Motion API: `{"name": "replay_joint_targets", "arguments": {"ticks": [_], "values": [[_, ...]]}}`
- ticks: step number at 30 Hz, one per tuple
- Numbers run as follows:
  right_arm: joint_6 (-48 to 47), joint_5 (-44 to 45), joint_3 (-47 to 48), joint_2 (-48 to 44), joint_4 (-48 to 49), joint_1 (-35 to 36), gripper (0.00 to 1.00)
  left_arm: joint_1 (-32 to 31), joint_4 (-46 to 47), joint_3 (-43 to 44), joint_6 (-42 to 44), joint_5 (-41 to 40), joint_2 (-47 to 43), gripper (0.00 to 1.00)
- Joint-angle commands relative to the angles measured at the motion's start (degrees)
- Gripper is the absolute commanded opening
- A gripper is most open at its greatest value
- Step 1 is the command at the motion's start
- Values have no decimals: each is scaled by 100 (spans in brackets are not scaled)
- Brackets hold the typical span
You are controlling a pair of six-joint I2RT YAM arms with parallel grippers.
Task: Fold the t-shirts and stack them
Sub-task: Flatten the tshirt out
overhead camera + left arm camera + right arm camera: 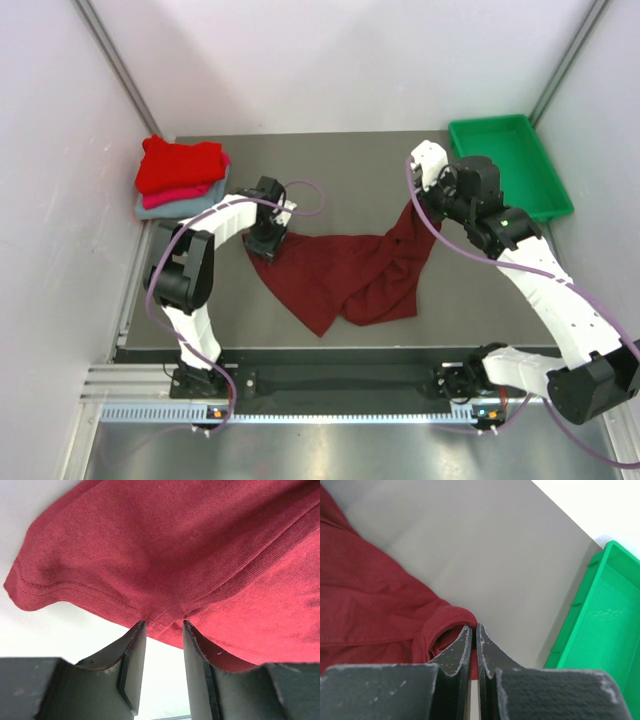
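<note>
You have plain white walls (330,60) on three sides, grey metal corner posts (115,60), a flat grey table (350,170), a green plastic tray (490,124) far right, an aluminium rail (130,380) nearest, soft even light.

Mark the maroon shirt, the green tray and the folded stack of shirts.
maroon shirt (350,275), top view, middle of the spread cloth.
green tray (512,165), top view, bare floor of the tray.
folded stack (178,166), top view, the red shirt on top.

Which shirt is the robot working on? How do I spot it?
Look at the grey table. In its middle lies the dark maroon cloth t-shirt. Unlike the folded red, pink and grey-blue shirts stacked far left, it is spread out, crumpled.
</note>
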Motion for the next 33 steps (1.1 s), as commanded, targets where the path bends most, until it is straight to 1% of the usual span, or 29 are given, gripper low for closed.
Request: {"name": "replay_joint_targets", "arguments": {"ticks": [1,12,16,18,19,20,21,22,28,33], "values": [[71,-41,12,-34,278,-44,0,-5,88,68,-72,12,-152,41],[62,-23,-14,-69,278,-62,0,4,282,33,-54,-155,165,40],[62,-23,-23,-78,287,-70,0,4,265,59,-72,-147,226,38],[71,-32,-49,-96,287,-79,0,4,265,77,-81,-120,244,30],[80,-32,-40,-87,287,-79,0,4,265,68,-90,-120,244,24],[80,-32,-49,-96,296,-88,0,13,256,86,-81,-103,253,10],[71,-32,-58,-105,287,-88,0,13,256,77,-81,-94,262,2],[80,-32,-58,-105,296,-97,0,13,247,94,-98,-94,236,0],[97,-32,-75,-114,287,-106,0,74,194,340,42,-304,-37,0],[106,-67,-58,-87,313,-114,0,127,-191,1289,332,-428,-336,0]]}}
